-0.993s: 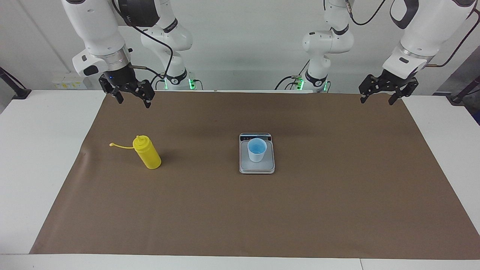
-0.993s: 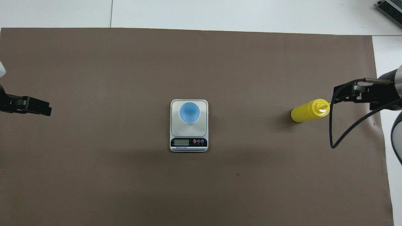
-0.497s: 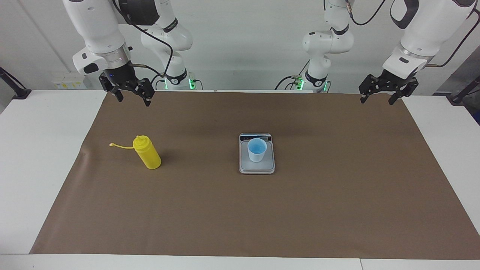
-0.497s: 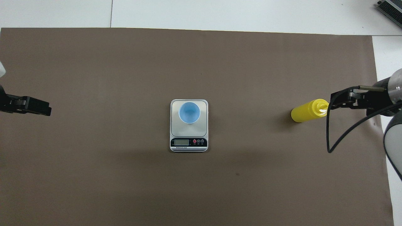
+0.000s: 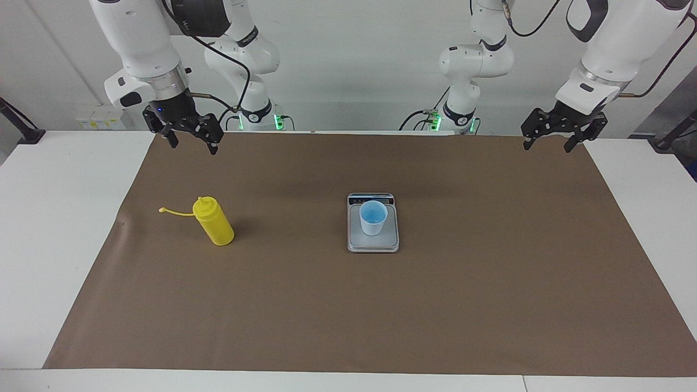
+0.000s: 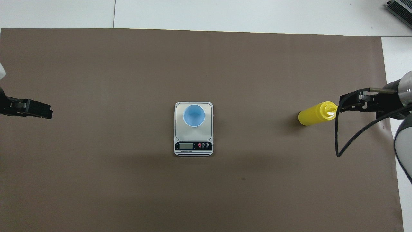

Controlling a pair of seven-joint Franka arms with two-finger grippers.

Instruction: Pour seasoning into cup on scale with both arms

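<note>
Seasoning: the yellow squeeze bottle stood upright on the brown mat, toward the right arm's end of the desk, well apart from the scale; its thin cap strap stuck out sideways from the nozzle toward that end of the desk.

Cup: the pale blue plastic cup stood upright on the scale's weighing plate, its deeper blue inside showing in the overhead view.

Scale: the silver-grey kitchen scale lay flat near the middle of the mat, its dark display strip at the end nearer the robots.

Right gripper: the right gripper hung in the air high over the mat, at the bottle's end of the desk, clear of the bottle; its fingers stood apart and held nothing. In the overhead view it appeared just beside the bottle's nozzle.

Left gripper: the left gripper hung in the air over the mat at the left arm's end of the desk, well apart from the scale; its fingers stood apart and held nothing.

Mat: brown paper, covering most of the white desk.
</note>
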